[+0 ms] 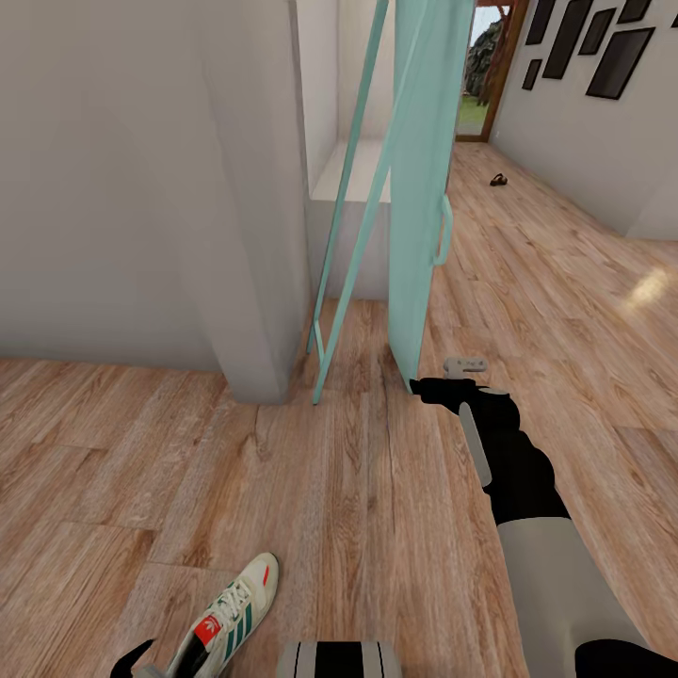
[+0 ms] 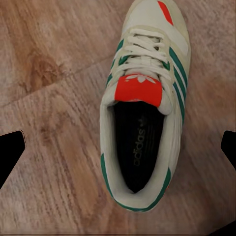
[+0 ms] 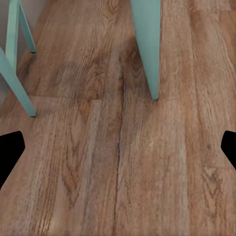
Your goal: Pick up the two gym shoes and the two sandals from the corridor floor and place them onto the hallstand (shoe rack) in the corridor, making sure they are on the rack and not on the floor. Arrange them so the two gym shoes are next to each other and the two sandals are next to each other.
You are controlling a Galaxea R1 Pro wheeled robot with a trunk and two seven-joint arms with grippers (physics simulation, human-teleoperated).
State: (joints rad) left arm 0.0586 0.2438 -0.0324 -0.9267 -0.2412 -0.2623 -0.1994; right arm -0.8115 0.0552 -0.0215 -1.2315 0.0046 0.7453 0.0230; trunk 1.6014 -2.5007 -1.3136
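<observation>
One gym shoe [image 1: 231, 617], cream-white with green stripes and a red tongue label, lies on the corridor floor [image 1: 339, 508] at the near left. In the left wrist view the gym shoe [image 2: 140, 108] sits straight beneath my left gripper [image 2: 118, 152], which is open with a black fingertip [image 2: 10, 155] on either side and not touching it. My right gripper [image 1: 450, 377] is held out low beside the foot of the turquoise panel; it is open over bare planks [image 3: 118, 147]. Far down the corridor a small dark shape, apparently a sandal [image 1: 498, 179], lies on the floor.
A turquoise-framed panel [image 1: 414, 188] with thin legs [image 3: 147, 49] stands ahead, close to my right gripper. A grey wall corner [image 1: 250, 282] juts out on the left. Behind the frame is a pale white ledge [image 1: 353, 179]. Open plank floor stretches to the right.
</observation>
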